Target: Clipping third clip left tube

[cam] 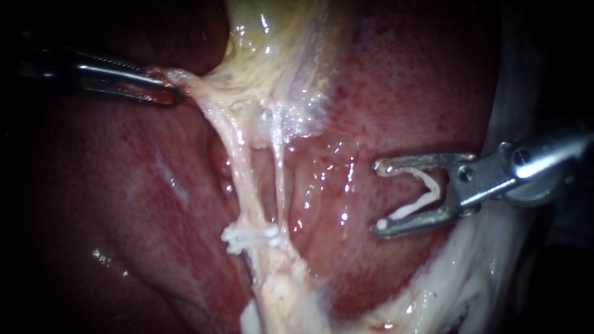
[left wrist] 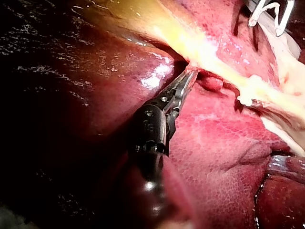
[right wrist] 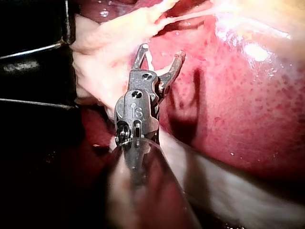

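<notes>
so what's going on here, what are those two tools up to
The left instrument has its jaws shut on pale tissue below the gallbladder, holding it taut so that two tubes stretch over the liver. The left tube already carries white clips low down. The right instrument holds a fresh clip in its wide-set jaws, off to the side of the tubes and not yet around either one.
</notes>
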{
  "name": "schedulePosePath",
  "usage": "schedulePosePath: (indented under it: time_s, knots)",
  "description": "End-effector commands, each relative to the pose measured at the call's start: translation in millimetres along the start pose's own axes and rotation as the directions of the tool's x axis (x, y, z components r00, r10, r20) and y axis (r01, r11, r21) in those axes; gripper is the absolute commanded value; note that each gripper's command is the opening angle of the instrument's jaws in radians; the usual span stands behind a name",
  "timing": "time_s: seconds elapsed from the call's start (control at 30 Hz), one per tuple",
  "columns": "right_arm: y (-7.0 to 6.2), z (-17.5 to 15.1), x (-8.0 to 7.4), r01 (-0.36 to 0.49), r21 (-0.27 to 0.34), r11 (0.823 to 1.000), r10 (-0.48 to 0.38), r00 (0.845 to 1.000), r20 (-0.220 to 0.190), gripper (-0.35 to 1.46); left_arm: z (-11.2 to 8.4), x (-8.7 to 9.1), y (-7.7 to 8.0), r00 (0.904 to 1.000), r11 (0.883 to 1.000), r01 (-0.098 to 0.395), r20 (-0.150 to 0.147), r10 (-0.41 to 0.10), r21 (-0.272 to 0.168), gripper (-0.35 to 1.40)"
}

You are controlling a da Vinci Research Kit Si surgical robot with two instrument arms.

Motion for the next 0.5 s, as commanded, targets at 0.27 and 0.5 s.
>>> schedulePosePath:
  time_s: [0.27, 0.5]
  knots:
    - [0.7, 2.7, 1.5, -0.058, 0.004, 0.998, 0.058, 0.997, -0.043, 0.50, 0.0, 0.0, 0.0, 1.0000, 1.000, -0.006, -0.002, 0.006, 0.001, -0.35]
    - [1.6, 5.4, 2.8, -0.183, 0.011, 0.983, 0.183, 0.980, -0.078, 0.50, 0.1, 0.0, 0.0, 1.0000, 1.000, -0.006, -0.002, 0.006, 0.001, -0.35]
